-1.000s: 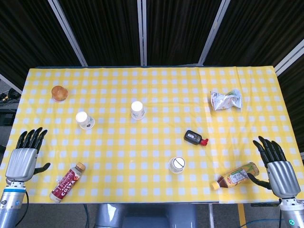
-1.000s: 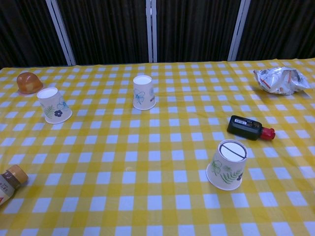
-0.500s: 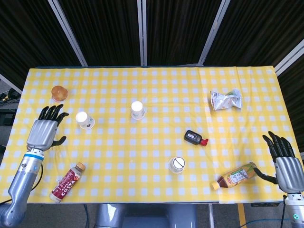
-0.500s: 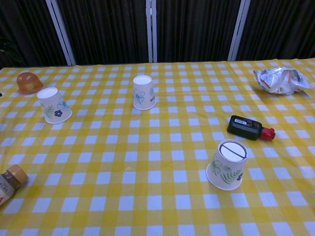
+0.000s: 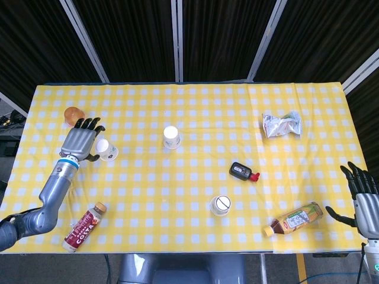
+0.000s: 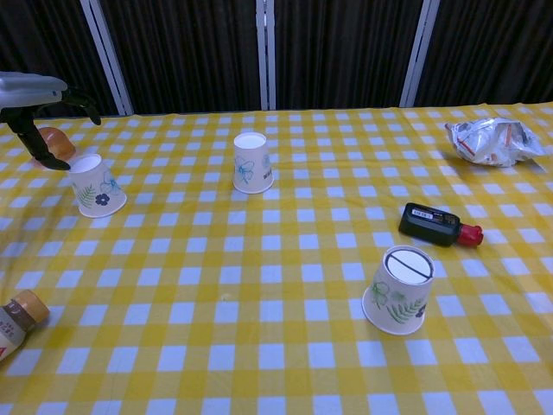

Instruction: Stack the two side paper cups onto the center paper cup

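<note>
Three upside-down white paper cups with plant prints stand on the yellow checked table. The left cup (image 5: 106,150) (image 6: 95,184) stands flat on its rim. The centre cup (image 5: 172,137) (image 6: 252,162) stands upright. The near cup (image 5: 220,205) (image 6: 399,289) sits toward the front right. My left hand (image 5: 81,142) (image 6: 36,102) hovers just left of and above the left cup, fingers spread, holding nothing. My right hand (image 5: 366,198) is open at the table's front right corner, far from every cup.
An orange dome (image 5: 73,115) lies behind the left hand. A Costa bottle (image 5: 83,228) lies at the front left, a tea bottle (image 5: 294,219) at the front right. A black bottle with a red cap (image 5: 243,172) and a crumpled foil bag (image 5: 282,125) lie to the right.
My left hand has swept from the front left edge up and right to the left cup. My right hand has drifted right and back toward the table's corner. The cups have not moved.
</note>
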